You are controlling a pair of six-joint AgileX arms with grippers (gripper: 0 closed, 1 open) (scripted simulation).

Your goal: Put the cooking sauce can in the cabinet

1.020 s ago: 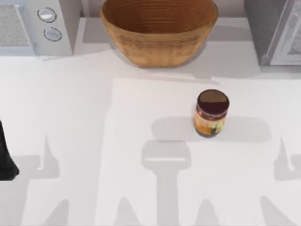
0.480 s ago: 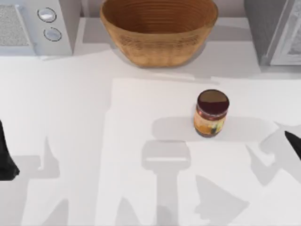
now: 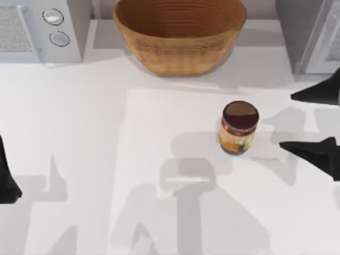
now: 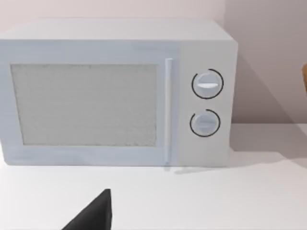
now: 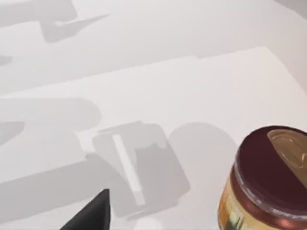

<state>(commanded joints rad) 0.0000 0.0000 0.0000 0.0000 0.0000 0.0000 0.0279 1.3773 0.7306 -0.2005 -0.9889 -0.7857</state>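
The sauce can (image 3: 239, 128) stands upright on the surface (image 3: 106, 133), in front of the empty basket (image 3: 179, 34). Right gripper (image 3: 297, 119), fingers apart, sits just beside the can. Left gripper (image 3: 7, 180) is parked at the left edge; its finger state cannot be told.

A white bench (image 3: 79, 133) seen from above, with a slightly paler rectangular patch across its middle. On that patch, right of centre, the cooking sauce can (image 3: 239, 128) stands upright, with a dark maroon lid and an orange-yellow label. At the back edge, in the middle, sits a large woven basket (image 3: 179, 34). In the back left corner stands a white microwave (image 3: 37, 29) with two round knobs. In the back right corner stands the grey cabinet (image 3: 311, 34), partly in view. Soft grey shadows fall across the bench surface.
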